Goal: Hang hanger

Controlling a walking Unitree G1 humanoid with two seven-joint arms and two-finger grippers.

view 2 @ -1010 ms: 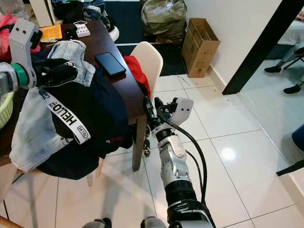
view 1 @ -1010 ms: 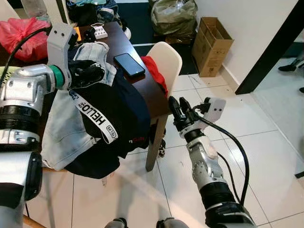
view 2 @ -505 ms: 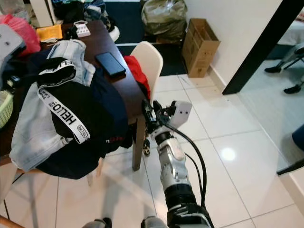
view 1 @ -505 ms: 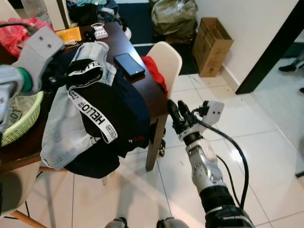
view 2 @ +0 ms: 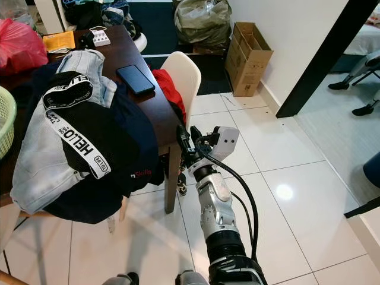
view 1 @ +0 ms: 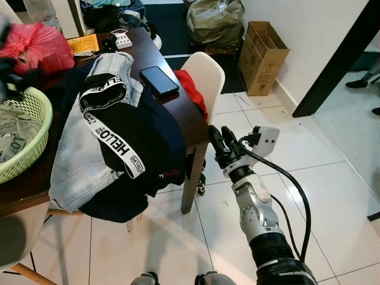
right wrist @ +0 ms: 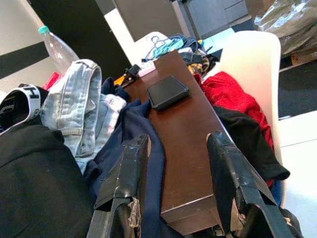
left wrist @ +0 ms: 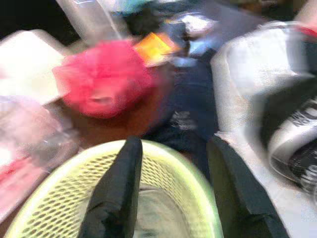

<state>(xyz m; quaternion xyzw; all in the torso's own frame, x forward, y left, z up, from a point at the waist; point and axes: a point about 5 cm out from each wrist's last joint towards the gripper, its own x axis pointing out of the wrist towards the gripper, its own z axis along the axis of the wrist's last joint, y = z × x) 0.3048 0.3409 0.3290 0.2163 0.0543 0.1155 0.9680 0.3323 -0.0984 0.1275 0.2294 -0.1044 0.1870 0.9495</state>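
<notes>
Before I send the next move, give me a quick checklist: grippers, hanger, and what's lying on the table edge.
1. Right gripper free: ok, fingers open and holding nothing, beside the table corner.
2. Left gripper free: ok, open with nothing between the fingers, over the green basket.
3. Hanger located: not ok, none can be made out in these views.
4. Clothes pile stable: cannot tell; it drapes over the table's front edge.
5. Phone safe: ok, flat on the table, apart from both grippers.
6. White chair near the right arm: ok, not touching.
</notes>
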